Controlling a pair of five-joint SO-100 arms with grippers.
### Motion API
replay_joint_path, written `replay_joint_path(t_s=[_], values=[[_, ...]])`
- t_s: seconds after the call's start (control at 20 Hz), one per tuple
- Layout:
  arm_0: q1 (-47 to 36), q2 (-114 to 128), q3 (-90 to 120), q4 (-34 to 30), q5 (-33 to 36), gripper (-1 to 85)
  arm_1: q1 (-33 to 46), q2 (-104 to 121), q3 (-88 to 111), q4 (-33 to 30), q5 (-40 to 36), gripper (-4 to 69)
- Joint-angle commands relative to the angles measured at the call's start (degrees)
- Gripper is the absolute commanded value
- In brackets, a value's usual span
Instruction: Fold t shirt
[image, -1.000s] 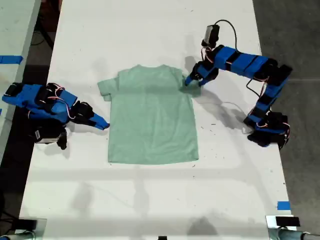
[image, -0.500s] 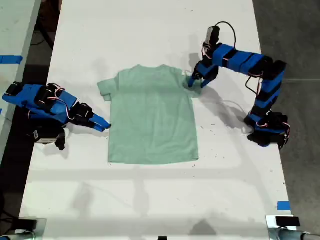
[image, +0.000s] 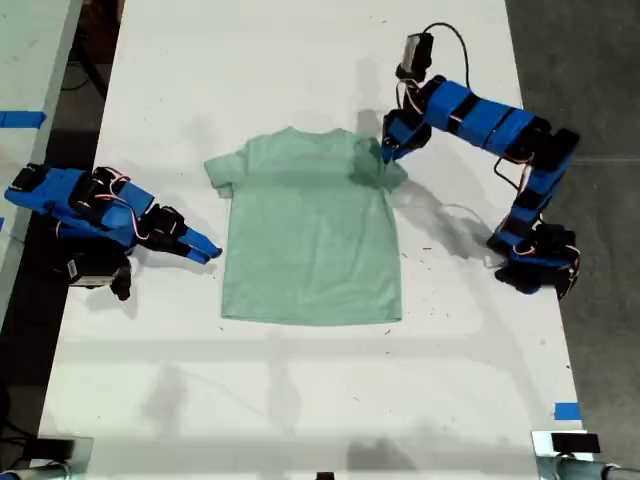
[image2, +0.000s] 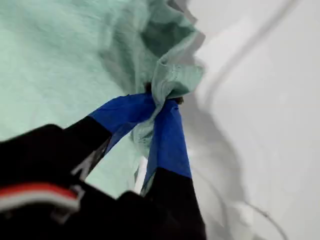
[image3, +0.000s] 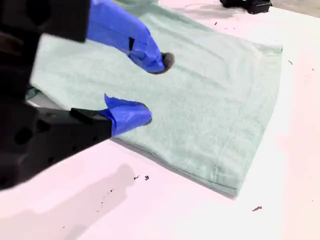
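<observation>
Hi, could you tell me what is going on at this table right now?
Two blue arms are working on a pale green t shirt that lies mostly flat on the white table. My first gripper, at the exterior view's right, is shut on the shirt's sleeve and has it bunched up off the table. My second gripper, at the exterior view's left, is open beside the shirt's side edge and grips nothing. No fold shows yet.

My first gripper (image2: 162, 102) pinched closed; my second gripper (image3: 145, 87) parted.

Long white table (image: 300, 400), blue tape (image: 566, 411) at edge, grey floor (image: 590, 60) beside
</observation>
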Motion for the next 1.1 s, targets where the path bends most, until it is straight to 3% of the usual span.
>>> replay_joint_path(t_s=[0.0, 0.3, 0.35, 0.4, 0.6, 0.8, 0.85, 0.9, 0.95, 1.05], values=[[-0.79, 0.35, 2.37, -0.44, -0.79, 11.5, -6.59, 5.19, -10.55, 0.44, -1.05, -0.1], [-0.7, 0.35, 2.37, -0.44, -1.67, 10.8, -19.42, -3.52, -15.56, -10.99, -2.02, 3.9], [-0.62, 0.35, 2.37, -0.44, -1.67, 10.8, -20.83, -6.77, -19.34, -10.02, -2.72, 14.4], [-0.53, 0.35, 2.37, -0.44, -1.67, 10.8, -21.53, -8.09, -21.53, -9.32, -3.25, 19.3], [-0.53, 0.35, 2.37, -0.44, -1.67, 10.9, -19.42, 3.16, -19.95, -2.29, -1.76, 23.5], [-2.9, 0.35, 2.37, -0.44, -1.67, 12.2, -14.59, 23.82, -8.79, 9.76, 2.2, 20.4], [-4.13, 0.35, 2.37, -0.44, -1.23, 11.8, -15.03, 30.76, -1.85, 10.28, 4.31, 19.5], [-5.54, 0.35, 2.37, -0.44, -1.14, 7.6, -16.61, 38.76, 6.5, 9.23, 6.59, 14.7], [-6.94, 0.35, 2.37, -0.44, -0.97, 2.6, -19.78, 46.85, 16.17, 7.21, 8.61, 0.5], [-8.96, 0.35, 2.37, -0.53, -1.41, 0.1, -29.88, 63.02, 39.11, -0.18, 15.03, 1.2]])
